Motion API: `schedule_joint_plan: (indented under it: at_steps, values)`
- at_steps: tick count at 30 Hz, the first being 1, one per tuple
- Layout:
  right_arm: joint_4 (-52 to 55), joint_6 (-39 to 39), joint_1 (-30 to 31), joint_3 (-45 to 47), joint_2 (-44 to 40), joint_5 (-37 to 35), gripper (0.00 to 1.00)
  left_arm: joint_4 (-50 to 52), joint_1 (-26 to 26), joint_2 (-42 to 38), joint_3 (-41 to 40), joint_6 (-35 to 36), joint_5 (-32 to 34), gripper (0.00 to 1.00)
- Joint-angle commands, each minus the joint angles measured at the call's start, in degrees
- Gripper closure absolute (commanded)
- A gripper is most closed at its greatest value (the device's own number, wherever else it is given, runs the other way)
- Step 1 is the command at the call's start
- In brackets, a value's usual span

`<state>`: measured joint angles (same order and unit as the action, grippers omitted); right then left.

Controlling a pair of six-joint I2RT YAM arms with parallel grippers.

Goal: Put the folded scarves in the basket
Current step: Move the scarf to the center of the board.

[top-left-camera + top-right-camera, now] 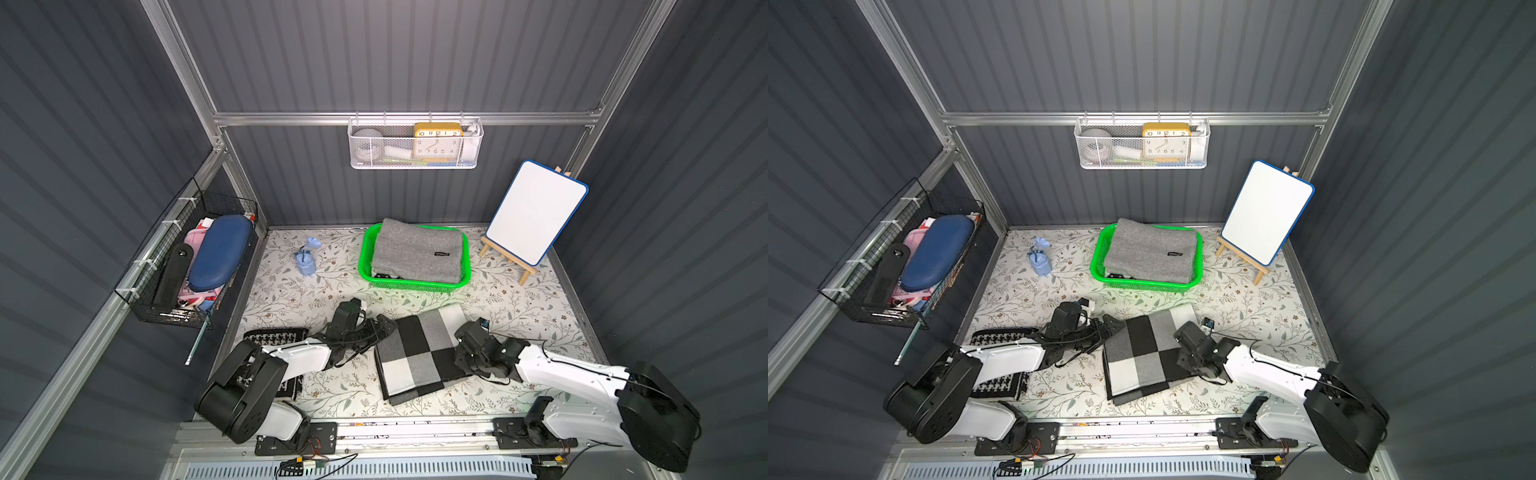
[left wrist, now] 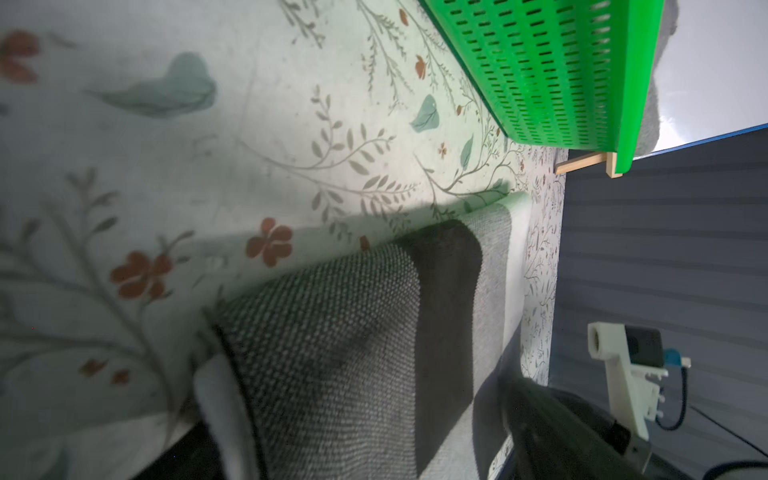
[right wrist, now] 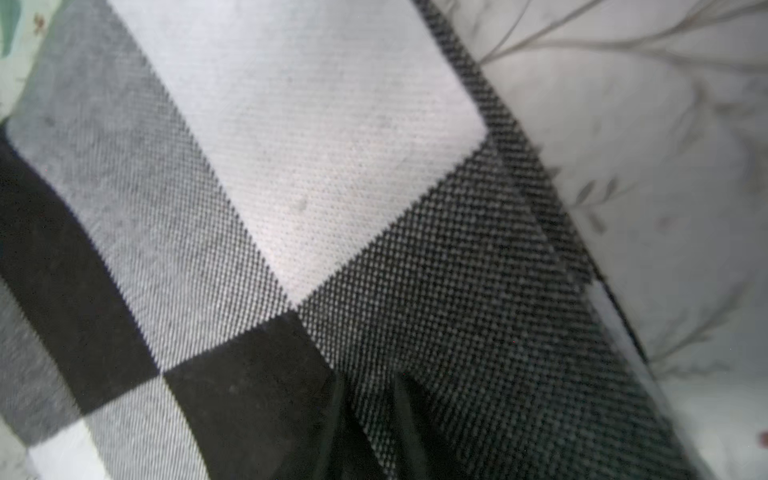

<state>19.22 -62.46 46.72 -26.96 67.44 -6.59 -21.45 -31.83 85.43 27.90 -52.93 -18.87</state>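
The basket (image 1: 415, 284) (image 1: 1144, 284) is bright green plastic, rectangular, with rounded corners and slotted walls. It stands at the back of the table (image 1: 519, 316) and holds a folded grey cloth (image 1: 417, 251) with a small black label; the cloth rises above the rim. The scarf (image 1: 419, 353) (image 1: 1142, 353) lies folded flat on the table in front of the basket, outside it. It is a woven fabric in black, grey and white checks. The left gripper (image 1: 380, 332) stands wide open at the scarf's left edge; in the left wrist view the scarf (image 2: 332, 340) lies between its fingers, which do not clamp it. The right gripper (image 1: 457, 349) (image 3: 374, 415) is at the right edge, jaws close together, tips on the scarf (image 3: 291, 166); whether it holds the fabric cannot be told. A white mesh wall basket (image 1: 415, 160) holds a yellow clock (image 1: 437, 139). A black wire basket (image 1: 166, 316) holds an oval blue case (image 1: 220, 253)
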Motion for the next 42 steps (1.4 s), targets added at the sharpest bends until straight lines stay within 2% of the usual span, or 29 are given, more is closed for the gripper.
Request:
schedule_joint_plan:
  at_steps: [1,4,7,10,12,15,18,23,26,30,42]
  values:
    - [3.25,-9.49,5.52,4.31,-1.96,3.2,0.75,4.83,-0.12,5.84,3.18,3.02,0.68,0.06]
    - [5.05,-11.2,8.32,4.64,-5.67,1.37,0.73,7.98,-0.07,7.03,7.33,5.44,3.68,0.06]
    - [9.36,-9.65,8.39,3.95,-10.1,-1.84,0.67,10.31,-0.07,5.6,9.8,7.5,6.31,0.04]
    - [12.53,-8.11,7.73,3.25,-14.49,-7.7,0.52,13.59,-0.07,2.27,10.42,8.04,9.12,0.03]
    - [11.64,-5.53,4.5,3.74,-17.95,-6.74,0.43,15.34,-0.07,-0.74,9.58,8.1,10.88,0.02]
    - [7.96,-0.62,-5.67,6.04,-22.42,1.89,0.4,16.9,-0.07,-5.38,7.42,8.7,12.26,0.01]
    - [7.31,4.0,-15.01,6.62,-24.3,6.67,0.35,17.33,-0.07,-9.42,4.75,8.73,12.07,0.01]
    - [5.64,10.71,-22.98,4.3,-18.68,10.43,0.31,18.39,-0.08,-11.84,2.69,9.18,10.65,0.01]
    - [2.49,12.55,-25.1,3.16,-13.87,12.91,0.31,17.61,-0.07,-11.73,2.06,9.36,9.79,0.03]
    - [-0.46,13.87,-26.0,1.8,-8.1,14.06,0.31,15.96,-0.03,-10.43,1.02,9.32,8.94,0.06]
    - [-2.79,16.21,-27.56,-0.61,0.08,14.91,0.31,13.43,-0.07,-4.96,0.92,9.26,8.07,0.14]
